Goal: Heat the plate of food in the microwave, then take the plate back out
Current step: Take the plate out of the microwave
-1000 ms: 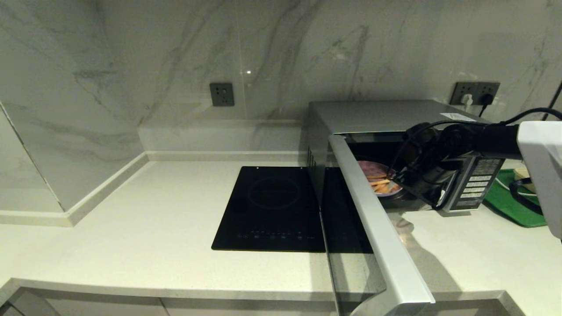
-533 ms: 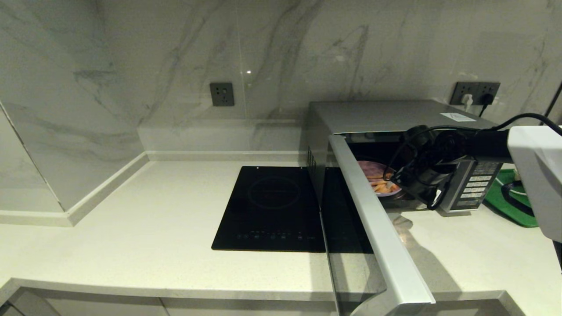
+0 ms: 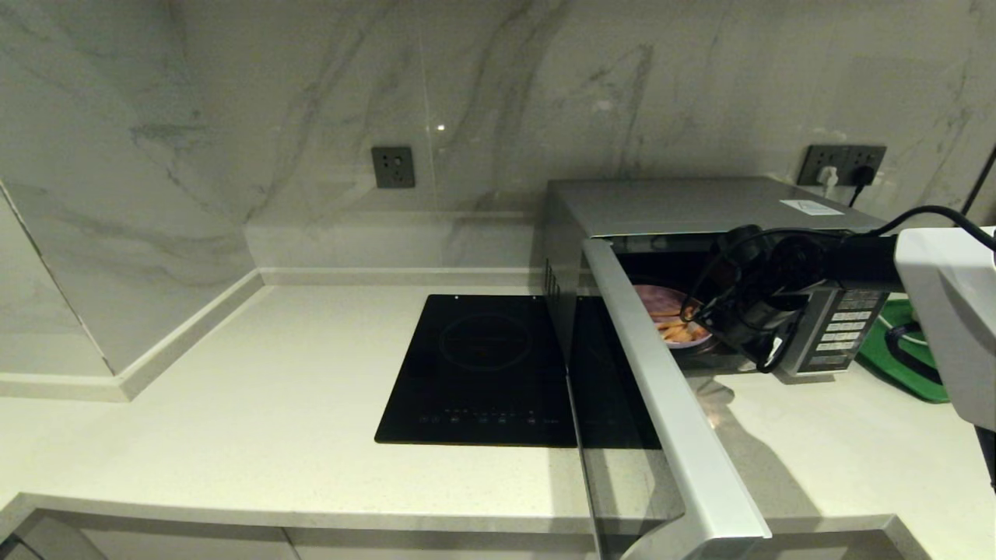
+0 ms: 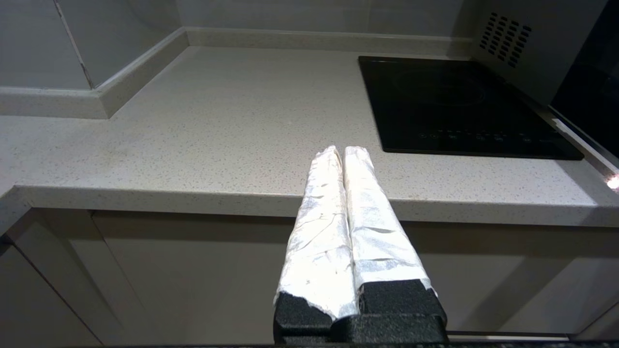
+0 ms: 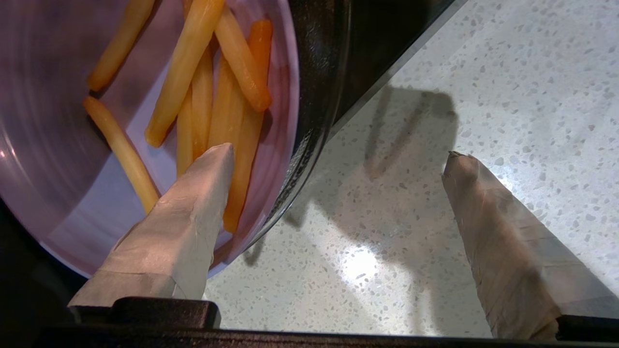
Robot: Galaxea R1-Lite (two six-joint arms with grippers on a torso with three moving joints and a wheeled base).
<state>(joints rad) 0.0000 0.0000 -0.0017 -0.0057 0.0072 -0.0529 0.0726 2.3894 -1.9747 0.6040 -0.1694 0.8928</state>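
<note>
The step in hand is judged to be the grasp on the plate of food (image 3: 671,315) at the mouth of the microwave (image 3: 685,204), whose door (image 3: 669,404) stands swung wide toward the robot. Whether the heating is done cannot be told; the reach reads either as a release after placing or as a pick-up for removal.

The plate of food is seen inside the cavity, close to its front edge, with the orange-yellow sticks (image 5: 213,92) heaped toward the near rim. The right gripper (image 5: 338,154) is held at the opening with its jaws spread wide. In the right wrist view one finger (image 5: 193,208) lies over the plate's inside, overlapping the sticks, while the other finger (image 5: 488,212) is seen against the speckled surface (image 5: 508,72) outside the cavity — so the near rim of the plate falls between the jaws, nearer the first finger. Contact with the rim cannot be confirmed.

If the plate is to be taken out, the next move calls for the jaws to be brought together on the rim, without the sticks being pinched, and for the plate to be kept level as it is drawn past the door.

The left gripper (image 4: 344,153) is parked raised before the surface edge, its jaws pressed together on nothing.
</note>
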